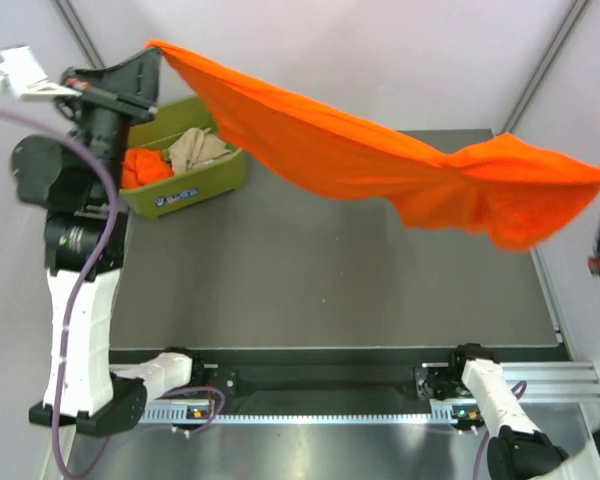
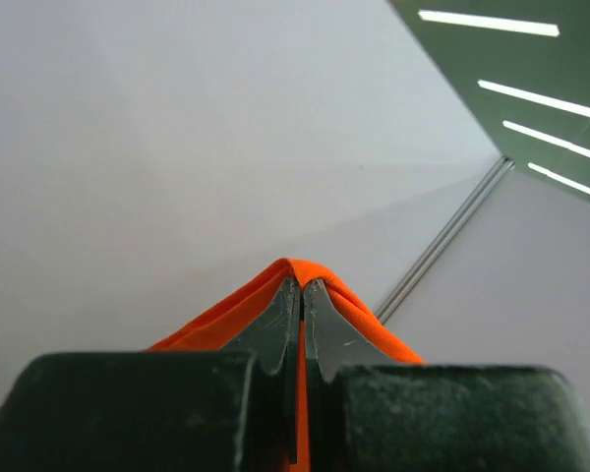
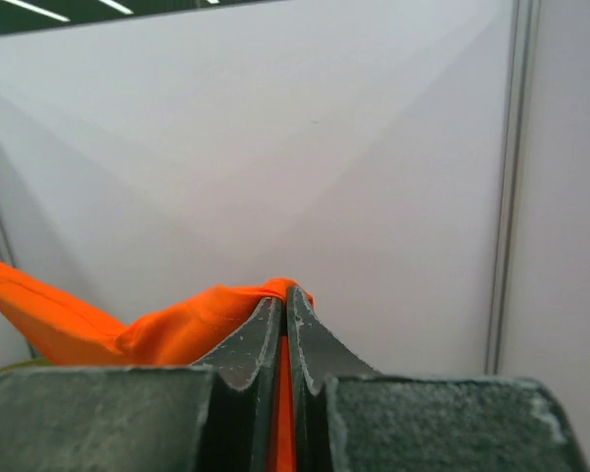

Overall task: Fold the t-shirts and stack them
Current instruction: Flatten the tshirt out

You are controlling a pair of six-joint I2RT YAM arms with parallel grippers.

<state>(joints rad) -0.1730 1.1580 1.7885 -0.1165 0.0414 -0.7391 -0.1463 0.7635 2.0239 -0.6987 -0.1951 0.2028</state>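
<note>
While left fingers point(image 2: 275, 332) and right fingers point(image 3: 256, 346) pinch its edges, the orange t-shirt point(image 1: 350, 150) hangs midair.

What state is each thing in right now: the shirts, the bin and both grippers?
orange t-shirt: unfolded, held up in the air, sagging between the two grippers.
left gripper: shut on one end of the orange t-shirt.
right gripper: shut on its other end.
green bin: upright, holding two shirts.
second orange t-shirt: crumpled in the bin.
beige t-shirt: crumpled in the bin.
</note>
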